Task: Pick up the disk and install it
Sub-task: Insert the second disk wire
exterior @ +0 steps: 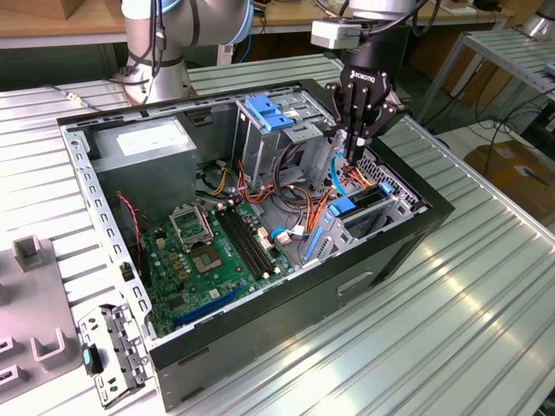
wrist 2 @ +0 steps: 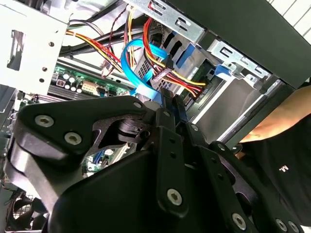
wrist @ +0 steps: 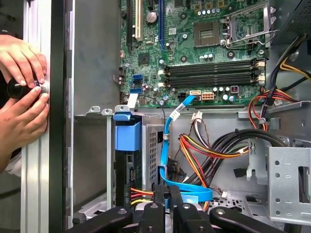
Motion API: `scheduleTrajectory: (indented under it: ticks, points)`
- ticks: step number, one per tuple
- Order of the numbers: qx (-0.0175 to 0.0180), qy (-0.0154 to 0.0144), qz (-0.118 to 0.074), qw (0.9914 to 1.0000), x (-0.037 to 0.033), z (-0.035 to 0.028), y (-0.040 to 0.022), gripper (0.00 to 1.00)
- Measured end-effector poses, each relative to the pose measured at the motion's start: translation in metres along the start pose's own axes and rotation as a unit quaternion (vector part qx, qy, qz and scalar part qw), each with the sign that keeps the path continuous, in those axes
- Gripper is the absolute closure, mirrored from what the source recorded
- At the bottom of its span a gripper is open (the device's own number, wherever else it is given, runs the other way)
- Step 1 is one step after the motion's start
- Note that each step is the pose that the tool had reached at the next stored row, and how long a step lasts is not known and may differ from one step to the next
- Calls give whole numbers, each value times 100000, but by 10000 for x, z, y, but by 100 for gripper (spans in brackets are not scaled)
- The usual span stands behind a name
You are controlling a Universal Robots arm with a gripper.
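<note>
The disk (exterior: 364, 208) stands edge-on in the lower drive cage at the open computer case's corner on the exterior view's right, a blue rail along its top edge. In the first wrist view the disk (wrist: 127, 174) sits under a blue tab, with red, yellow and black wires plugged in at its end. My gripper (exterior: 358, 149) hangs just above and behind that cage, among the cables. Its fingers are close together in both wrist views, and a blue flat cable (wrist: 167, 145) runs right past the gripper (wrist: 166, 194). I see nothing held between them.
A person's hands (wrist: 22, 92) press a black knob on a silver metal profile beside the case; an arm (wrist 2: 277, 121) shows by the case. Inside are the motherboard (exterior: 212, 251), a grey power supply (exterior: 143, 147), an upper cage with a blue latch (exterior: 269, 113) and cable bundles (exterior: 299, 195).
</note>
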State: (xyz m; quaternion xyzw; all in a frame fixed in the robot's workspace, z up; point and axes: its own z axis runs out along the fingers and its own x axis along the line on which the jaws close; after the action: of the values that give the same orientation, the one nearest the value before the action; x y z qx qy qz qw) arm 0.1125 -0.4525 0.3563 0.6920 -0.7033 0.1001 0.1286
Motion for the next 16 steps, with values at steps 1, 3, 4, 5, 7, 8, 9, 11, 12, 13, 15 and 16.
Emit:
scheduleTrajectory:
  ticks: [1, 3, 4, 5, 7, 8, 9, 11, 12, 13, 15, 16]
  points:
    - [0, -6, -1, 100000, -1, 1, 0, 84]
    - [1, -12, 0, 100000, 0, 2, 0, 84]
    - [2, -12, 3, 100000, 0, 2, 1, 84]
    - [56, -11, 25, 100000, 1, 2, 7, 84]
    - [255, -8, 91, 100000, 1, 3, 30, 84]
    - [329, -15, 113, 99999, 0, 4, 40, 84]
    - [420, -17, 145, 99999, 1, 5, 54, 84]
    - [453, -15, 142, 99999, 1, 4, 60, 84]
    - [450, -16, 151, 99999, 1, 5, 63, 84]
    - [449, -17, 155, 99999, 2, 5, 65, 84]
    - [450, -18, 150, 99999, 13, 9, 70, 84]
    - [451, -39, 151, 99999, 25, 13, 72, 84]
